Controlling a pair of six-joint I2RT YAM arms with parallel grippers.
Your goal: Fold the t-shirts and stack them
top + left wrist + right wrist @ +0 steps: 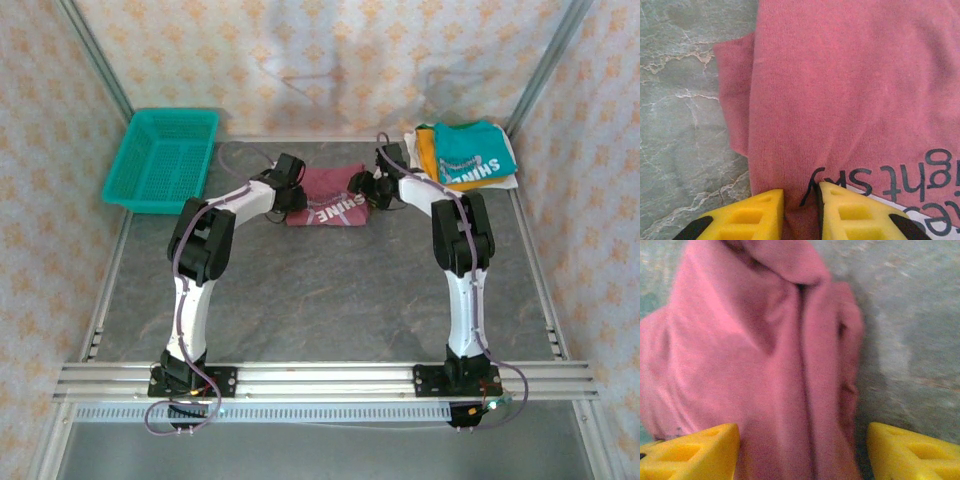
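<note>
Lying partly folded at the back middle of the table, is that the maroon t-shirt?

Yes, print up. The left gripper pinches a ridge of its cloth between nearly closed fingers; the right gripper straddles a bunched edge, jaws wide, gripping nothing.

And the others?

4 in a pile at the back right corner: teal tee over orange-yellow, green and cream tees. A teal basket sits back left.

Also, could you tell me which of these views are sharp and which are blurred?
Left wrist view: sharp, crisp knit and print on the maroon t-shirt. Right wrist view: smeared, cloth and table soft. Top external view: evenly lit, slightly soft.
</note>
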